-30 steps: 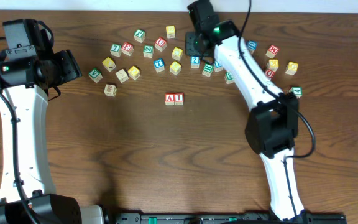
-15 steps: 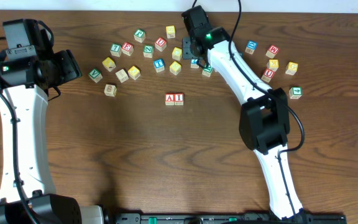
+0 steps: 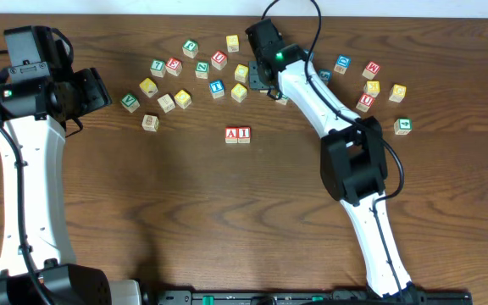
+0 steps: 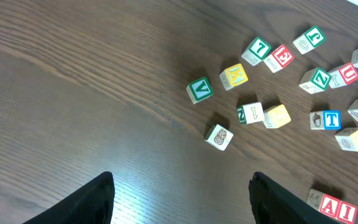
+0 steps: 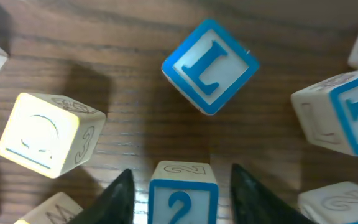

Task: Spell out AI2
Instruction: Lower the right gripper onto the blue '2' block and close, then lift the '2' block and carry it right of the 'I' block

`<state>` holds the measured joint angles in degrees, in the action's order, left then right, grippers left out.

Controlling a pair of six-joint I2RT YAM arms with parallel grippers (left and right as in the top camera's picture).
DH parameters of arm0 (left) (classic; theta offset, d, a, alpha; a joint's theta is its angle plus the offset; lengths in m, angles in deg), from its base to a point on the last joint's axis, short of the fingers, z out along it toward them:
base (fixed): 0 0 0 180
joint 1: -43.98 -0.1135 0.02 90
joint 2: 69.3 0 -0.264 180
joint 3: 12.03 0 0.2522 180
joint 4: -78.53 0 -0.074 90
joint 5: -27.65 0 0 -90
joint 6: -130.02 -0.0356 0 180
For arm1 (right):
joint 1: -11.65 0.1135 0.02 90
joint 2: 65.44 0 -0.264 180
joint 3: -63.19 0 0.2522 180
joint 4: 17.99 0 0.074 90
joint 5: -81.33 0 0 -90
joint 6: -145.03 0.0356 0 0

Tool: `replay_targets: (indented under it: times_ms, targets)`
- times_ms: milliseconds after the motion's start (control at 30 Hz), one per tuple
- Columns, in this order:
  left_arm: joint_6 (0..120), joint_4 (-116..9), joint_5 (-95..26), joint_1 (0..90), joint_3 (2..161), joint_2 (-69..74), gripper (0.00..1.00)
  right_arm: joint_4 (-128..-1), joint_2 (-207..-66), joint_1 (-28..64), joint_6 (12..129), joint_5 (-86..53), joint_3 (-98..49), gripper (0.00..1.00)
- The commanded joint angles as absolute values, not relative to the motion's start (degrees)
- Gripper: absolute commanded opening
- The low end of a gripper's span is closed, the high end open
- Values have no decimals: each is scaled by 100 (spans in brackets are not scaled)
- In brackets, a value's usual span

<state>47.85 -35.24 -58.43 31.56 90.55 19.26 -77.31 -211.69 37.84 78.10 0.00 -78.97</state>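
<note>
The red A block (image 3: 231, 134) and red I block (image 3: 243, 134) sit side by side at the table's middle; they also show in the left wrist view (image 4: 331, 204). The blue 2 block (image 5: 182, 196) stands between the fingers of my right gripper (image 5: 182, 202), which is open, with a gap on each side. In the overhead view the right gripper (image 3: 261, 78) covers that block, in the block cluster at the back. My left gripper (image 4: 182, 199) is open and empty over bare wood at the far left (image 3: 91, 89).
Several loose letter blocks lie scattered along the back of the table (image 3: 185, 76). Right by the 2 block are a blue-faced block (image 5: 210, 65), a yellow block (image 5: 48, 134) and another blue block (image 5: 340, 118). More blocks lie at the back right (image 3: 371, 85).
My right arm has come down around the blue 2 block. The left arm and the A and I blocks have not moved.
</note>
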Motion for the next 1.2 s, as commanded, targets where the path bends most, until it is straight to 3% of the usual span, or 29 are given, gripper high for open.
replay_targets:
  times_ms: [0, 300, 767, 1167]
  targets:
    - [4755, -3526, -5893, 3156, 9105, 1946, 68, -7687, -21320, 3961, 7814, 22, -7859, 38]
    - [4755, -3526, -5893, 3156, 9105, 1946, 69, -7676, -21320, 3968, 7814, 19, -7870, 24]
    - [4755, -3528, -5893, 3156, 9105, 1946, 69, -8183, -20494, 3950, 7812, -7, -7883, 22]
    - [4755, -3526, -5893, 3156, 9105, 1946, 69, -9973, -20026, 3966, 7814, -800, -7715, 18]
